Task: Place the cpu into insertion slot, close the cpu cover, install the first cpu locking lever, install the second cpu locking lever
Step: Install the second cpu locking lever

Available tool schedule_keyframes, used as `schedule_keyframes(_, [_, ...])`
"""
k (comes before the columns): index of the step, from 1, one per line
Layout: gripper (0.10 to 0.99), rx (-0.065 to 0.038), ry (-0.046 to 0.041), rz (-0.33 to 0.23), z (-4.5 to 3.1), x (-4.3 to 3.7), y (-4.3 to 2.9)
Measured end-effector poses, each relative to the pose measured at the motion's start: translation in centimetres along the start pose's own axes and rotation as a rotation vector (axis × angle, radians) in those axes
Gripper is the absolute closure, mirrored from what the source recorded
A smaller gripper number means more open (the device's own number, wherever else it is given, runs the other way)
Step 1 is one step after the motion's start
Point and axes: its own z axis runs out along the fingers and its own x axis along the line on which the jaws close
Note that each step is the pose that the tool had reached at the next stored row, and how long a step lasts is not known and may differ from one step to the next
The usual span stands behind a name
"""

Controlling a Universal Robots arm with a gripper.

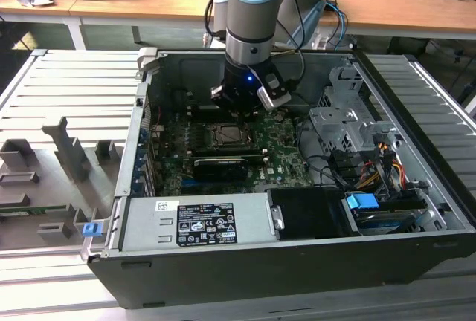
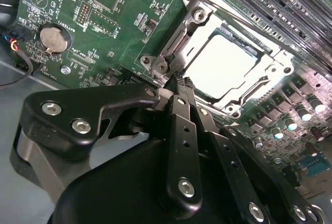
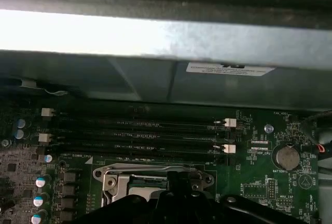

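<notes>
Here, exterior view: arm w/ gripper (image 1: 239,102) low inside the open case, just behind the slot (image 1: 227,136). Second wrist view: fingers pinched together, holding nothing, tips at the cover (image 2: 199,24) corner, prob. to work the latch; chip (image 2: 220,63) sits seated under it.

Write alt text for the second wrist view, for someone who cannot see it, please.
The robot's black gripper reaches toward the corner of a processor socket on a green circuit board, its fingertips close together at the socket's silver edge. The cpu sits in the insertion slot with the silver cpu cover framing it. A round coin battery lies nearby.
</notes>
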Motion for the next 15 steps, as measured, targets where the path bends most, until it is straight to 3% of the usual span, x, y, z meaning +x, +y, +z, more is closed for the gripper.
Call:
schedule_keyframes(5, [0.980,0.000,0.0000,0.000,-0.59,0.01,-0.22])
schedule_keyframes(11, [0.980,0.000,0.0000,0.000,-2.47,-0.01,-0.23])
schedule_keyframes(15, [0.980,0.000,0.0000,0.000,-2.71,0.01,-0.53])
